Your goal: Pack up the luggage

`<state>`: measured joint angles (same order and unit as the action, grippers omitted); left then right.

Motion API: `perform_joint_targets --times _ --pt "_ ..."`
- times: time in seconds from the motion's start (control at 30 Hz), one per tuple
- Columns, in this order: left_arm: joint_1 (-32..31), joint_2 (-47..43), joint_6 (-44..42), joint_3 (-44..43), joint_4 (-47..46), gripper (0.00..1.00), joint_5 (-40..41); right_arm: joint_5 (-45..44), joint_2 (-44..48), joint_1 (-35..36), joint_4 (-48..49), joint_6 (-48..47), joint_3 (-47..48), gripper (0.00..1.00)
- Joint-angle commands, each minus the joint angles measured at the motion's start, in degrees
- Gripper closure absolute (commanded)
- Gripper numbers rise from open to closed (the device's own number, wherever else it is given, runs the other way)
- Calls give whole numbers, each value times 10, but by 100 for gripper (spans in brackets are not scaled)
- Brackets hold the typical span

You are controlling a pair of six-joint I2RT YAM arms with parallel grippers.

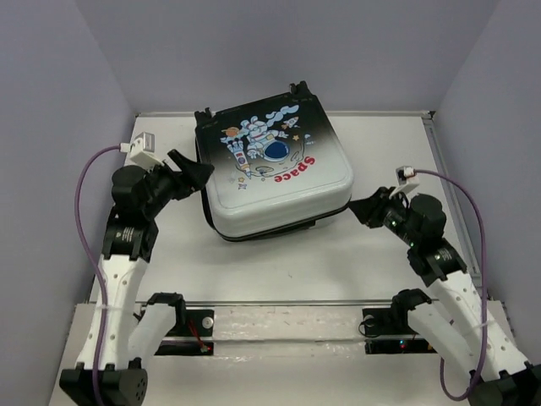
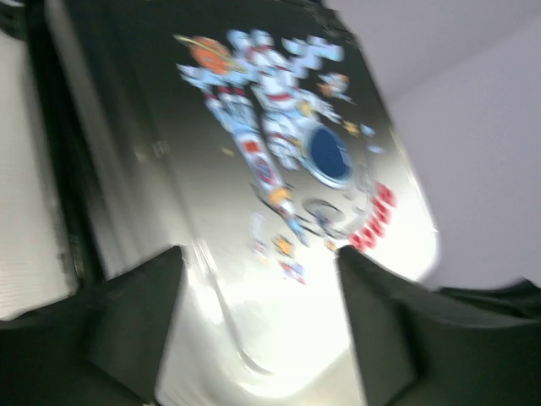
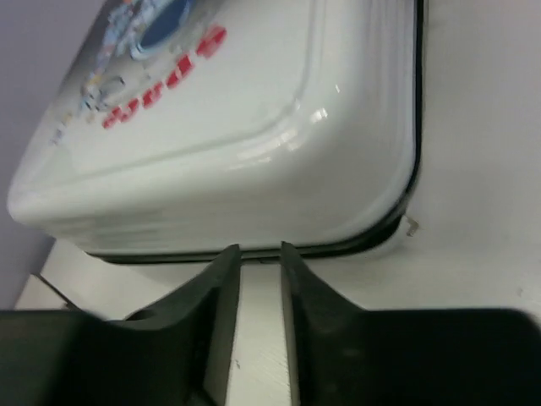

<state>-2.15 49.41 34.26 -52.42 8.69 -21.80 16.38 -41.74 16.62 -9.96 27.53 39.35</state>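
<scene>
The luggage [image 1: 275,182] lies flat and closed at the back middle of the table, astronaut and red "Space" print facing up. My left gripper [image 1: 196,173] is open wide at the luggage's left edge. The blurred left wrist view shows it [image 2: 258,254] spread above the white part of the lid [image 2: 279,152]. My right gripper [image 1: 359,209] is at the luggage's near right corner. In the right wrist view it [image 3: 259,247] has a narrow gap with nothing in it, tips at the black seam under the white shell [image 3: 211,144]. A small zip pull [image 3: 412,225] hangs to the right of it.
The white table [image 1: 279,271] is boxed in by pale walls at the left, back and right. A metal rail [image 1: 279,326] with both arm bases runs along the near edge. Purple cables [image 1: 80,194] loop beside each arm.
</scene>
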Motion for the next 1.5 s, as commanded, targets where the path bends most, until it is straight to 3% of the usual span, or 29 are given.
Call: perform_joint_targets --times 0.0,0.03,0.13,0.23,0.33,0.37,0.4,0.43,0.47,0.53,0.6,0.67,0.83,1.0,1.13,1.23,1.4,1.47 --pt "-53 -129 -17 7 57 34 -67 -38 71 0 13 -2 -104 79" --pt "-85 -163 -12 15 66 50 -68 -45 70 -5 13 0 -117 81" --pt "-138 -202 12 46 79 68 -73 -24 51 -5 44 16 -154 90" --pt "-219 -207 37 71 55 70 -59 40 20 -5 114 20 -149 82" --pt "-334 -186 54 94 20 70 24 101 -44 -5 196 39 -123 79" --pt "-406 -176 61 105 6 70 62 103 -81 11 207 50 -91 78" --pt "-406 -167 66 112 -9 69 87 101 -99 21 217 50 -72 77" --pt "-493 -145 73 117 -24 68 118 95 -116 31 236 55 -54 76" --pt "-539 -129 74 123 -24 67 196 68 -141 40 241 59 -21 75" --pt "-647 -83 92 138 -23 65 267 63 -159 53 267 71 0 75" --pt "-694 -39 111 151 -44 64 311 68 -163 54 271 71 11 74" --pt "-697 -17 122 170 -59 61 338 67 -145 59 269 59 -8 74" --pt "-689 73 124 182 -100 53 407 -29 -29 59 226 18 -151 75" --pt "-634 123 128 180 -125 44 481 -83 -41 28 227 16 -197 76" --pt "-546 80 136 222 -151 44 503 -93 -71 -11 229 -14 -176 74" --pt "-487 0 128 253 -141 42 526 -87 -106 -40 238 -66 -152 70" --pt "-422 -56 107 271 -125 40 506 30 -198 -66 314 -145 -126 69" --pt "-421 -75 107 280 -122 40 487 73 -247 -66 325 -162 -106 59"
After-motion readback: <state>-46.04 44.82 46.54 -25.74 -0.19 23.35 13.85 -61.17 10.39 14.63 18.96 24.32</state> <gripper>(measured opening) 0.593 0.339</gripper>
